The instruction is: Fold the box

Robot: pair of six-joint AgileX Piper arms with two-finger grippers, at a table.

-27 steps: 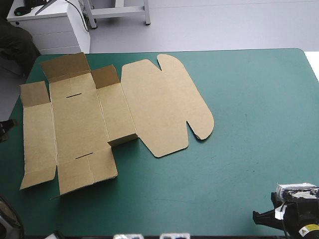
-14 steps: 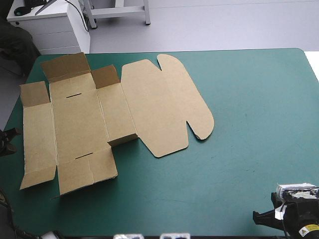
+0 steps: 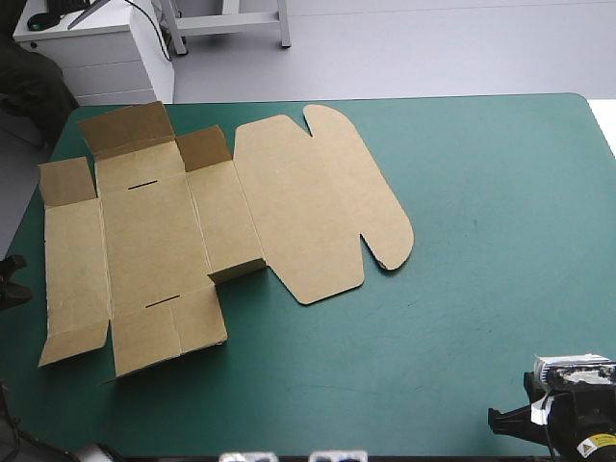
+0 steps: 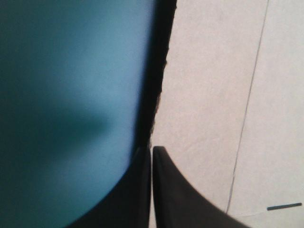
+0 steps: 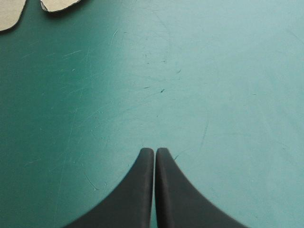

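- Risk, I judge: left gripper (image 4: 151,148), pressed together just off the box's (image 3: 164,241) left edge, may shove the sheet rather than lift a wall — nothing anchors it.
- Right gripper (image 5: 154,151), also pressed together, sits by the worktop's (image 3: 481,192) near right corner.
- Box: brown, unfolded flat on the worktop's left half — far flaps slightly raised.

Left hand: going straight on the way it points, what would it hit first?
Probably the box: its edge lies right ahead of the shut left hand, beside the teal-green cover. How high the hand rides is unclear.
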